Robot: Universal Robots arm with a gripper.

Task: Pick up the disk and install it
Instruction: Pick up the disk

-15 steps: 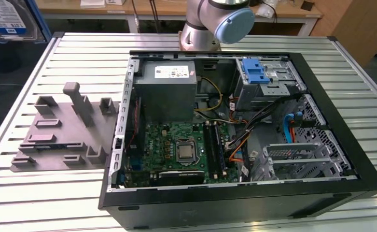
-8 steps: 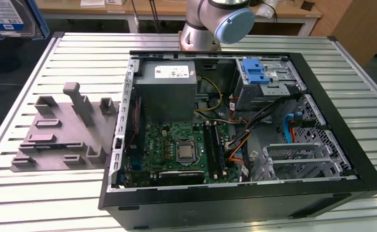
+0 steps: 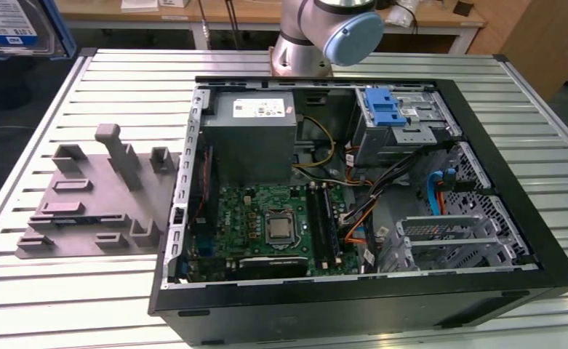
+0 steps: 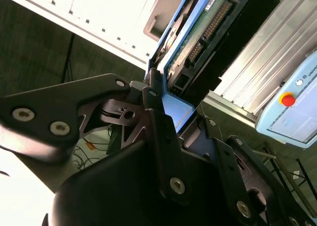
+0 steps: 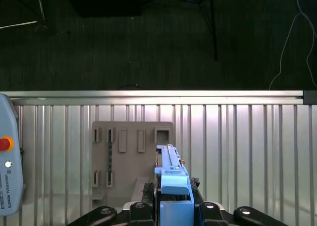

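Disk (image 3: 12, 27) is off the table (image 3: 70, 291) and hangs high at 10 o'clock in the exterior view, label side to the camera, well apart from the open computer case (image 3: 361, 313). The gripper (image 5: 173, 208) is clamped tight on it. In the second wrist view the black fingers (image 4: 153, 102) press on either side of the blue carrier bracket (image 4: 176, 109), and the disk's (image 4: 198, 23) green board and connector edge stick out beyond them. In the first wrist view the disk (image 5: 171, 174) sits edge-on, held narrow and upright between the fingertips.

There is plenty of free air around the drive, with nothing touching its edges but the fingers. The grey fixture plate (image 3: 89, 196) lies at 9 o'clock from the case, just beside its wall, pegs standing up. The arm's base (image 3: 323, 33) stands at 12 o'clock from the case. Inside the case, a blue latch on a silver cage (image 3: 385, 109) sits at 1 o'clock, with cables crowding the middle. A light-blue pendant (image 5: 7, 166) rests on the slats near the table's rail (image 5: 148, 94).
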